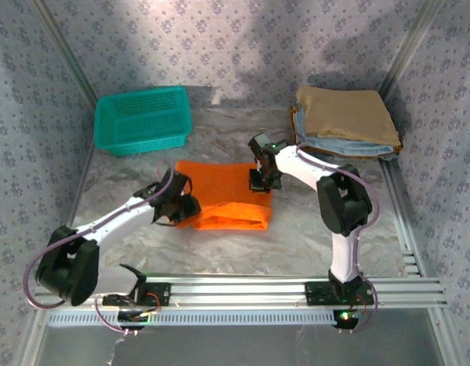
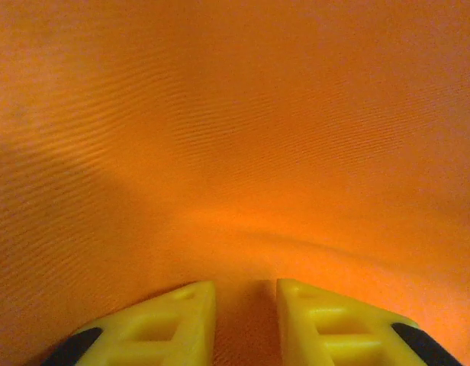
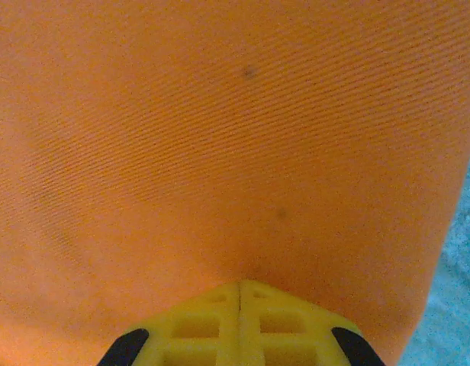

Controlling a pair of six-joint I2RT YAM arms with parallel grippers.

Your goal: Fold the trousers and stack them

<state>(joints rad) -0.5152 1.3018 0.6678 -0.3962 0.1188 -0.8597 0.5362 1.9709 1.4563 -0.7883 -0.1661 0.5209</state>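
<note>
Left claw: at the near left edge of the trousers. Its fingers stand a little apart against the cloth, and I cannot tell whether any cloth is pinched.
Trousers: mid-table, lying flat as a compact folded pad, with layers showing along the near edge.
Right claw: closed, tips at the pad's right edge. A nipped fold cannot be confirmed.
Basket: far left, apart from the trousers.
Pile: far right corner, tan garment on top.
Done: folding looks largely finished.
Left: probably moving the pad onto the pile.
Top view: gives the layout and the distance to the pile.
Wrist views: give the finger gaps and the weave close up.
</note>
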